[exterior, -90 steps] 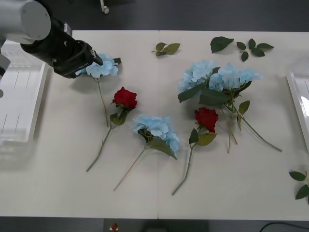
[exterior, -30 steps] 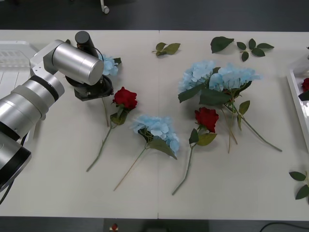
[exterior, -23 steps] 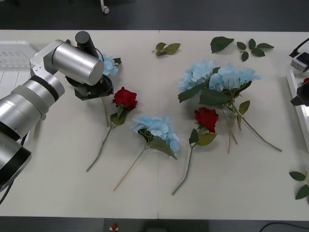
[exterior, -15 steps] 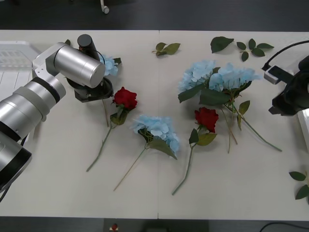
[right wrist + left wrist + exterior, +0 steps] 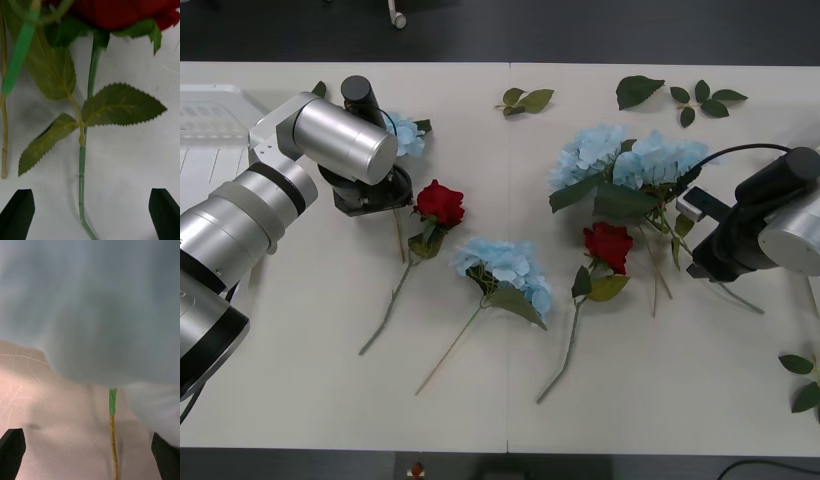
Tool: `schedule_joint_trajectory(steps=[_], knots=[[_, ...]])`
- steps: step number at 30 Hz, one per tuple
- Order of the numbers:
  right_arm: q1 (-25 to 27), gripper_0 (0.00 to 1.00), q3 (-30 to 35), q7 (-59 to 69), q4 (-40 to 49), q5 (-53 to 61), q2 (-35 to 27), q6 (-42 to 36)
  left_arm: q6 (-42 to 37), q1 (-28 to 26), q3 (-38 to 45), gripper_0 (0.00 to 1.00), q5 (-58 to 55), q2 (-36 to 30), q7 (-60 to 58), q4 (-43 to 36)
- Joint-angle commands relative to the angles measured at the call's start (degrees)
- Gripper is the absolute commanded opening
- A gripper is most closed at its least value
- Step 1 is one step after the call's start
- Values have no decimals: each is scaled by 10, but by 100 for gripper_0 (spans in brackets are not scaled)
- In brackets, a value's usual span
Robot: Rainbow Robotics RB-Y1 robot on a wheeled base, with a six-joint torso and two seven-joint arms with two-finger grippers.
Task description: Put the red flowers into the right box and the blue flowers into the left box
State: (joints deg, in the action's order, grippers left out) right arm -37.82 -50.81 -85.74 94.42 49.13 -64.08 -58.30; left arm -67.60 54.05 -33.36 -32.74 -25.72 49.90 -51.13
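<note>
Both grippers are spread wide and empty so a stem can pass between the fingers: the left gripper (image 5: 90,461) straddles a blue flower's stem (image 5: 111,427), the right gripper (image 5: 90,217) a red rose's stem (image 5: 81,176).

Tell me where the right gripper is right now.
In the front view the right gripper is low over the table's right side, just right of the right-hand red rose and below the paired blue hydrangeas, fingers open.

Bare table (image 5: 330,390) along near edge (left especially), flowers (image 5: 505,265) crowding the middle
</note>
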Motion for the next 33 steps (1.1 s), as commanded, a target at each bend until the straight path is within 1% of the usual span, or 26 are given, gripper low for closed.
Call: schedule_joint_trajectory(steps=[1,4,6,10,11,14,16,18,22,23,25,33], knots=[[-2,89,8,-1,-27,9,16,26,2,21,4,96,1,9,-13,2],[-2,89,8,-5,-48,19,27,41,2,19,4,95,1,9,-13,3],[-2,89,8,-7,-58,21,34,48,2,18,3,91,1,9,-12,2],[-2,89,8,-11,-67,26,38,56,6,18,-12,78,2,9,-16,2],[-2,89,8,-12,-68,29,38,57,8,17,-15,70,1,9,-17,2],[-2,89,8,-14,-73,33,38,59,8,17,-16,38,2,9,-19,2],[-2,89,8,-15,-78,38,40,61,8,15,-16,24,2,9,-19,2],[-2,89,8,-17,-83,41,40,64,11,14,-16,20,3,9,-19,3],[-2,89,8,-22,-96,45,47,68,13,12,-15,19,4,9,-18,3],[-2,89,8,-23,-100,45,48,68,13,12,-15,14,3,9,-18,2],[-2,89,8,-26,-107,46,51,71,14,12,-16,0,4,9,-19,3],[-2,89,8,-33,-116,52,57,78,14,13,-7,0,18,7,-16,-5]])
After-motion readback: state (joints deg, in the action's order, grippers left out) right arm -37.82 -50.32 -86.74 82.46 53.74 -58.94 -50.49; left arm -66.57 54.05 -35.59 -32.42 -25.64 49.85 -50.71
